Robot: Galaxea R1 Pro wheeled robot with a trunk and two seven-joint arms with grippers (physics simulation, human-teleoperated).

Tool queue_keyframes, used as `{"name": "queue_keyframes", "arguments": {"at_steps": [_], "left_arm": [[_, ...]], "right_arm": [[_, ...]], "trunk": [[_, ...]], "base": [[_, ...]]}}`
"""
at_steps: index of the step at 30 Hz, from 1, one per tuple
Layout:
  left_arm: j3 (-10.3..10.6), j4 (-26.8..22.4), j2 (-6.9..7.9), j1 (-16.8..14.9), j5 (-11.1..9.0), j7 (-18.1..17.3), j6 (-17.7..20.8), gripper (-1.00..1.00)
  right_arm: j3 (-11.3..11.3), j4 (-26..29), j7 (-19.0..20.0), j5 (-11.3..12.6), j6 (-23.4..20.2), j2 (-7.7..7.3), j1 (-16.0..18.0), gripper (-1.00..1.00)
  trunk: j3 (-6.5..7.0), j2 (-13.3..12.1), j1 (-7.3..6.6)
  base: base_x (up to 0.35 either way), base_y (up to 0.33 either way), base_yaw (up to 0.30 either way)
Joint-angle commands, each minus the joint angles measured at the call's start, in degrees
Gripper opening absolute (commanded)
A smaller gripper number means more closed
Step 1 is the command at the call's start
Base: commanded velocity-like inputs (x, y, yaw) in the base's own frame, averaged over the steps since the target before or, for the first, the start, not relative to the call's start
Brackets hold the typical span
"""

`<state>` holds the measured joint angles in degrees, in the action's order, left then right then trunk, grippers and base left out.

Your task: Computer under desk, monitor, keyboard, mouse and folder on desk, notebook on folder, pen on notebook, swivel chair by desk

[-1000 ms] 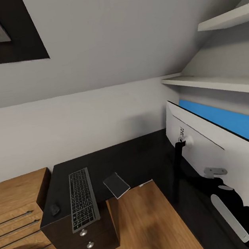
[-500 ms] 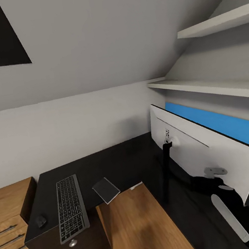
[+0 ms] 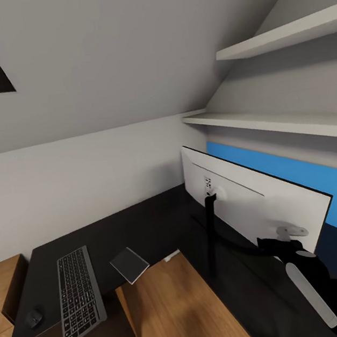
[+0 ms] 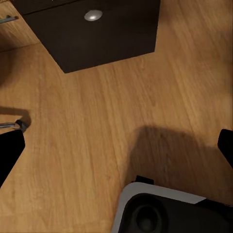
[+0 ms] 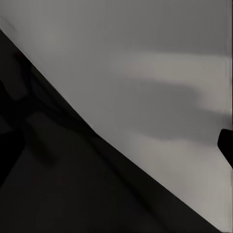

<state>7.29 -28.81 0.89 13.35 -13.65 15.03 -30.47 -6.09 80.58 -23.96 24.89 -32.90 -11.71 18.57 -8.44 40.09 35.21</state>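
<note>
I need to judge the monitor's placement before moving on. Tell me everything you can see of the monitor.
The monitor is wide and thin, seen from behind: a pale grey-white back with a thin dark edge. A slim black stand arm joins it near its left end and runs down to the glossy black desk. It stands upright along the blue wall panel. The right arm is at its near lower corner; contact is unclear.

R arm (image 3: 311, 282): matte black shell, rounded joints | long pale-grey oval inlay | silver bracket w/ 2 screws | base (image 4: 170, 213): black, grey-white rim, round recess
</note>
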Motion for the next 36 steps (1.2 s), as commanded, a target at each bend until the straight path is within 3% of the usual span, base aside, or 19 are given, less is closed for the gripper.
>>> {"name": "queue_keyframes", "arguments": {"at_steps": [1,11,25,36], "left_arm": [[0.47,-0.11,0.08,0.01,-0.51,0.34,-0.11,1.0],[0.33,-0.11,0.08,0.01,-0.58,0.28,-0.16,1.0],[0.31,-0.11,0.08,0.01,-0.59,0.26,-0.14,1.0],[0.55,0.89,0.08,0.01,-0.48,0.22,-0.16,1.0]], "right_arm": [[-0.15,0.08,-0.62,0.43,-0.14,-0.07,0.06,1.0],[-0.15,0.02,-0.65,0.43,-0.15,-0.07,0.06,1.0],[-0.22,-0.07,-0.65,0.41,-0.09,0.0,0.06,1.0],[-0.33,-1.05,-0.52,0.32,1.6,0.01,0.06,1.0]], "trunk": [[-0.08,0.08,0.02],[-0.06,0.08,0.02],[-0.06,0.08,0.02],[-0.06,0.08,0.02]], "base": [[0.0,0.0,-0.052],[0.0,0.016,-0.009],[0.0,0.252,0.0],[0.0,0.028,0.0]]}}
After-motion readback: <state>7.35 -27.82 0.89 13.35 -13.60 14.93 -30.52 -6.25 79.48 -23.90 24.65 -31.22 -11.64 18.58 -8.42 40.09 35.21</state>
